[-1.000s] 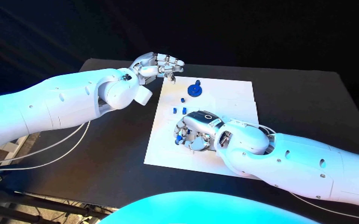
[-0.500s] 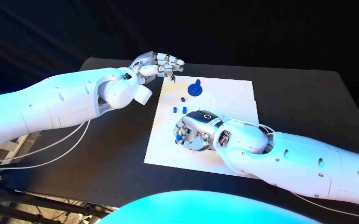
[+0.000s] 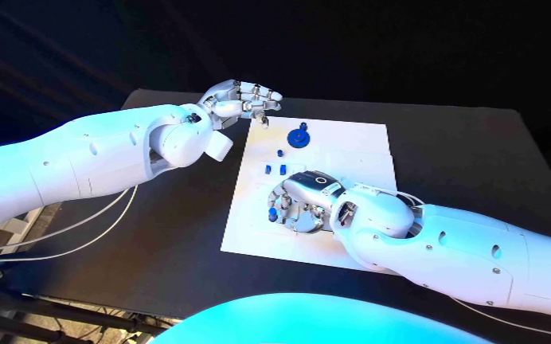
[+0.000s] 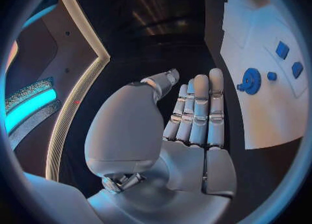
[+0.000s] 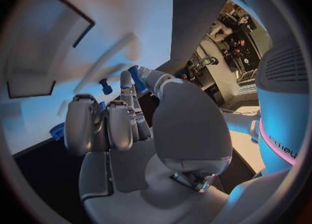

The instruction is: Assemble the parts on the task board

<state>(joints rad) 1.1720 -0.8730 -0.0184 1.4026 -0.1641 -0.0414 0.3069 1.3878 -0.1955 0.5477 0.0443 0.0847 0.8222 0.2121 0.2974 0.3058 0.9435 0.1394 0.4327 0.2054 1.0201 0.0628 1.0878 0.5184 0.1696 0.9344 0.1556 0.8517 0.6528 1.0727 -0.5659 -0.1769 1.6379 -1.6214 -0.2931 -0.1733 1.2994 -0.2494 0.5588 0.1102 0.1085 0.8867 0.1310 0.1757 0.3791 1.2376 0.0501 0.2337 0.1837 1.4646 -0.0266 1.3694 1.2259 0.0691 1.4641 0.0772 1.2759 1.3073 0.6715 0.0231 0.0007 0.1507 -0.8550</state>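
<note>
The white task board (image 3: pixel 356 145) lies in the middle of the table. My right hand (image 3: pixel 301 201) hovers over its near half, fingers curled, pinching a small blue part (image 3: pixel 273 213) at the fingertips; the right wrist view shows that part (image 5: pixel 135 77) between thumb and finger. A blue gear (image 3: pixel 301 137) stands near the board's far edge, and it is seen again as the gear (image 4: pixel 250 81) in the left wrist view. Small blue pieces (image 3: pixel 275 169) lie between the gear and my right hand. My left hand (image 3: pixel 244 101) hangs at the board's far left corner, its fingers (image 4: pixel 198 109) straight and holding nothing.
The black table (image 3: pixel 161 224) extends left and right of the board. A blue peg (image 5: pixel 104 85) stands on the board (image 5: pixel 117 21) just beyond my right hand's fingers. A dark-outlined recess (image 5: pixel 46 52) marks the board surface.
The right hand has shifted very slightly over the board with the blue part in its fingertips. The left hand has stayed where it was.
</note>
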